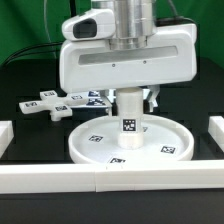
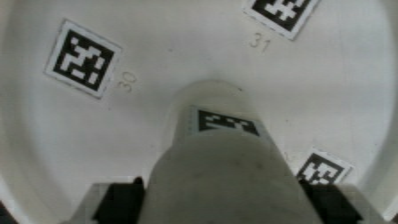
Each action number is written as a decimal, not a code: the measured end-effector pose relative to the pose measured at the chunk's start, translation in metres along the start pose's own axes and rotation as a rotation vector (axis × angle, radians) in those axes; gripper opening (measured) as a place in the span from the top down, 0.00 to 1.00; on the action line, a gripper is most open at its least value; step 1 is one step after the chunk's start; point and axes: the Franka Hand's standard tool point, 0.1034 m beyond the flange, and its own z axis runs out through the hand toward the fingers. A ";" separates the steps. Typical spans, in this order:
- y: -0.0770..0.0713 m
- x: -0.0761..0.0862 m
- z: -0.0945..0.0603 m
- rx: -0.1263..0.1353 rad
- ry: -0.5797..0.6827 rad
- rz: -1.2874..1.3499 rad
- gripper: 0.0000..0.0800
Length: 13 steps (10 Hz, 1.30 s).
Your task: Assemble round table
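Note:
The large round rimmed disc (image 1: 128,142) lies flat on the table near the front, tags on its face. The short thick cylinder leg (image 1: 130,113) stands upright at the disc's middle, a tag on its side. My gripper (image 1: 131,93) comes straight down over the leg, and its wide white body hides the leg's top. In the wrist view the leg (image 2: 217,150) fills the space between my black fingers (image 2: 121,203), and both press against its sides over the disc (image 2: 107,120). The cross-shaped foot piece (image 1: 45,105) lies flat at the exterior view's left, behind the disc.
Long white border rails run along the front (image 1: 110,195) and both sides (image 1: 214,135) of the black table. The marker board (image 1: 92,99) lies flat behind the disc, partly hidden by my gripper. A green backdrop stands at the back.

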 end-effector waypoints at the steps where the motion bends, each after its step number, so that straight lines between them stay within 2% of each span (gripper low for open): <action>1: -0.005 0.000 0.000 0.004 0.001 0.129 0.49; 6: -0.018 -0.001 0.001 0.028 0.012 0.361 0.49; 9: -0.016 -0.003 0.000 0.063 -0.015 0.681 0.49; 12: -0.017 -0.004 0.001 0.075 -0.021 0.835 0.49; 13: -0.017 -0.004 0.002 0.074 -0.022 0.829 0.35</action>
